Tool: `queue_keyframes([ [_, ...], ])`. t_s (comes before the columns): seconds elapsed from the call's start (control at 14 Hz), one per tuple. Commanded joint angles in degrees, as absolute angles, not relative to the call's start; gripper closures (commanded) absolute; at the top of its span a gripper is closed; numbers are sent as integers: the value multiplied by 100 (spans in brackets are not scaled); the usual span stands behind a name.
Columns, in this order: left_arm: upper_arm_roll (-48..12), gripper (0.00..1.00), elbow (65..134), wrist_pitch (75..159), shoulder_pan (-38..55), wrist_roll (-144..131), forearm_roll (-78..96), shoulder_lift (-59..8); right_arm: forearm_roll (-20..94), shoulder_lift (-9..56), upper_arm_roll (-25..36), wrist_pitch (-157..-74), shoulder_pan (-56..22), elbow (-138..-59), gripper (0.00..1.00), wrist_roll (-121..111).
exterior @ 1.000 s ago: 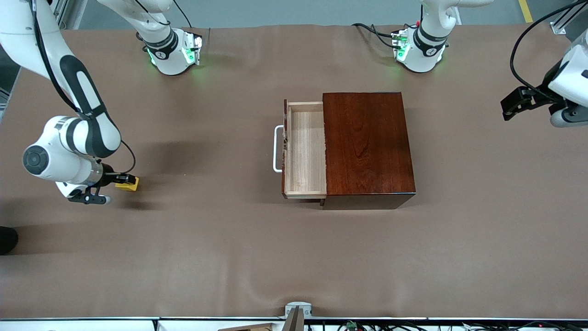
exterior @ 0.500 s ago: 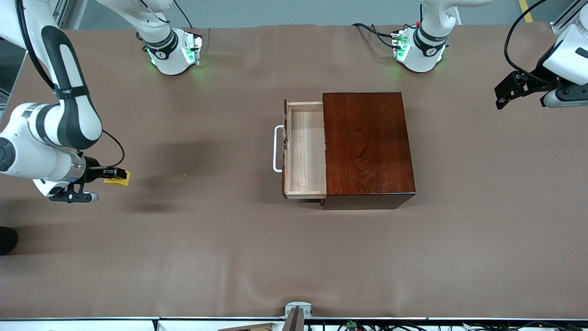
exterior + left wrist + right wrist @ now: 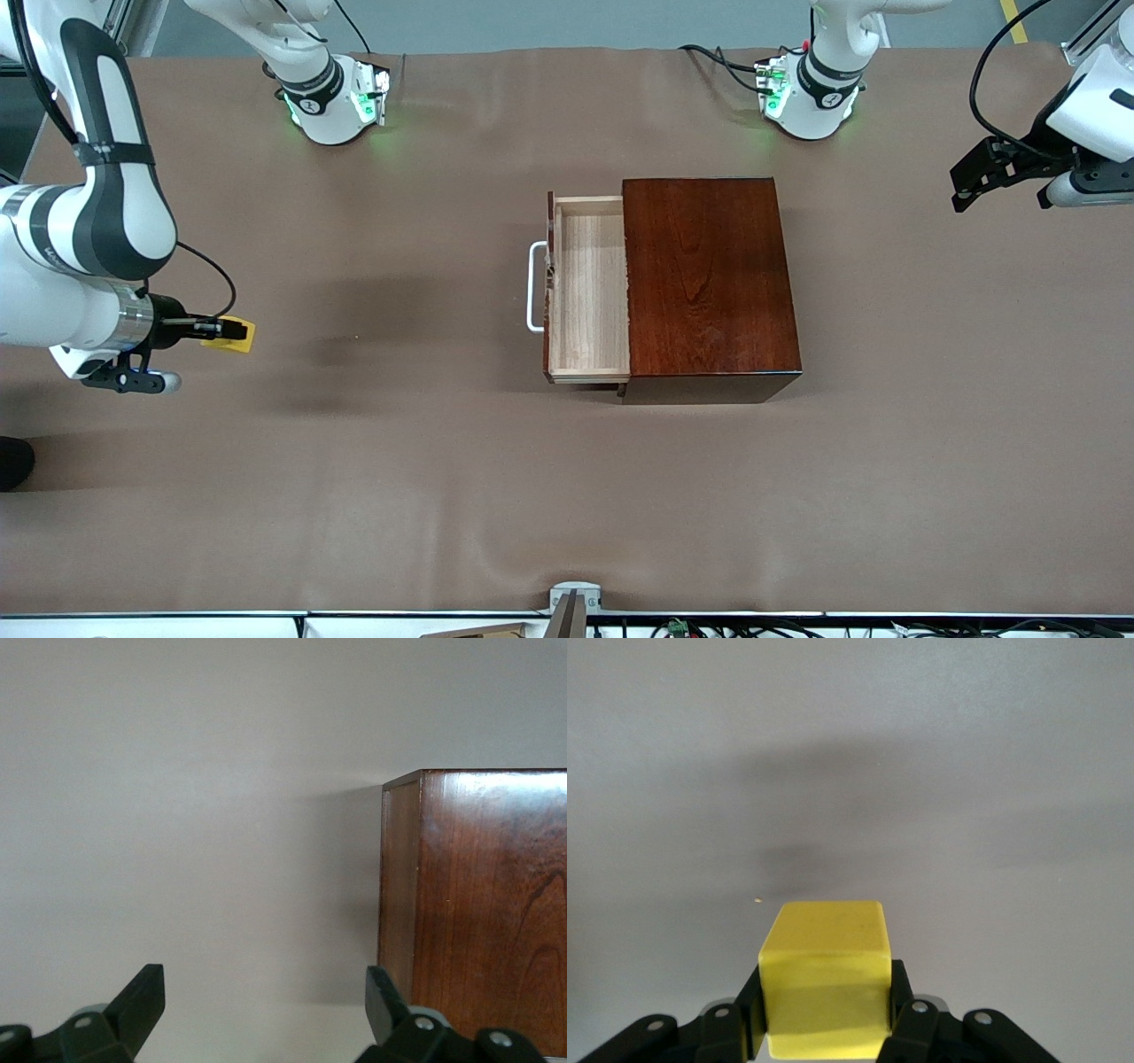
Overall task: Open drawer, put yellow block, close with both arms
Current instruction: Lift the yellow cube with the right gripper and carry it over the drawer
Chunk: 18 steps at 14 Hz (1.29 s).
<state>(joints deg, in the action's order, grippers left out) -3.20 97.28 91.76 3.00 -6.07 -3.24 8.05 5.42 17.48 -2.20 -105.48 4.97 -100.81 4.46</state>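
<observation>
Over the table's right-arm end, right gripper (image 3: pixel 232 330) clamping yellow block (image 3: pixel 237 336)

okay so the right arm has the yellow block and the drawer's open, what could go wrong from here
1. The right gripper pinches only the upper part of the yellow block, so it might slip during the carry over bare table.
2. The drawer is only partly pulled out of the box; that narrow opening means a slightly off release could land the block on the rim or the white handle.
3. The left gripper waits open toward its own end of the table; closing too early could hit the right arm.
</observation>
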Motion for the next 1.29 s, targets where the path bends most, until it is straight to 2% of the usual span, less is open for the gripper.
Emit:
queue_keyframes([
  [0.0, -369, 0, 9606, 9132, 220, -475, -193, 721, 571, 1503, -211, -10424, 72, -10063, 92, 1542],
  [0.43, -369, 0, 9598, 9132, 176, -405, -185, 712, 571, 1441, -193, -10433, -1132, -9809, 92, 4259],
  [0.86, -360, 0, 9536, 9132, 176, -404, -185, 642, 580, 1529, -202, -10441, -1959, -9362, 92, 6386],
  [1.21, -352, 0, 9527, 9132, 158, -334, -193, 624, 878, 1977, -193, -10494, -2548, -8755, 90, 8179],
])
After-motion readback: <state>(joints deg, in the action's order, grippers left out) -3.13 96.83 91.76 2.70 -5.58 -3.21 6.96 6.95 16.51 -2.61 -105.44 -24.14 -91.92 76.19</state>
